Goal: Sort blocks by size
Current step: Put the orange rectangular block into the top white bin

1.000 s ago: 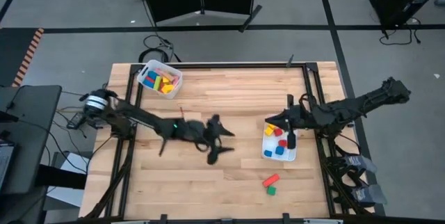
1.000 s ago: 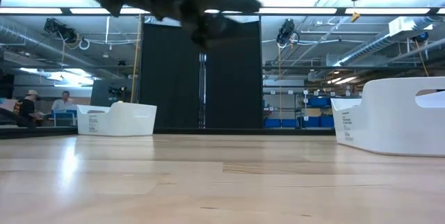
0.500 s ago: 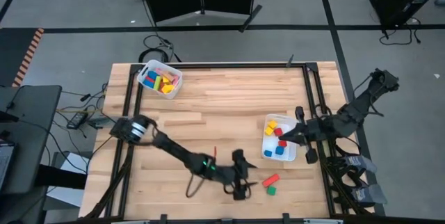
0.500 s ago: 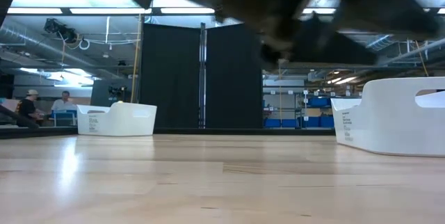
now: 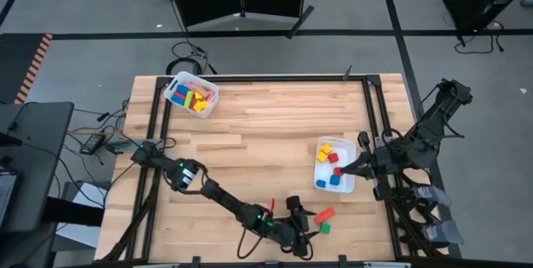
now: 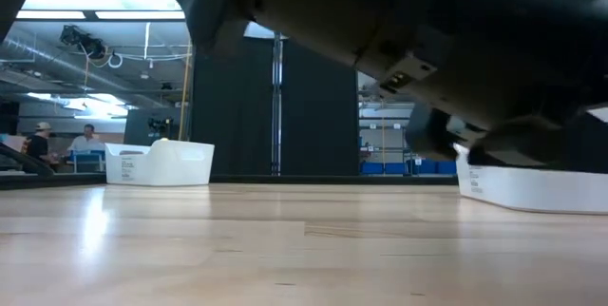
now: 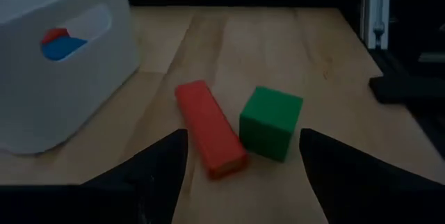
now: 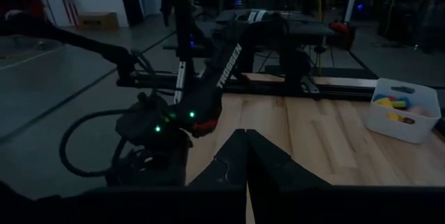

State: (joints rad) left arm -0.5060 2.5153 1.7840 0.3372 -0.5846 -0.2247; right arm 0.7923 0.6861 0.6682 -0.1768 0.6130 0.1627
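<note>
Bar [image 7: 209, 129] and cube [image 7: 270, 122] lie side by side near bin [image 7: 59, 57].

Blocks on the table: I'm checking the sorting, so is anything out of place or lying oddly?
Two blocks are still outside the bins: a red bar and a green cube, lying close together on the bare table near the front edge, beside the right-hand bin. The open left tool faces them. Nothing looks spilled or damaged.

The table [image 5: 266, 126] is pale wood, smooth with a slight sheen. The bins [image 7: 55, 57] look like matt white plastic. The blocks [image 7: 271, 123] seem matt, painted.
</note>
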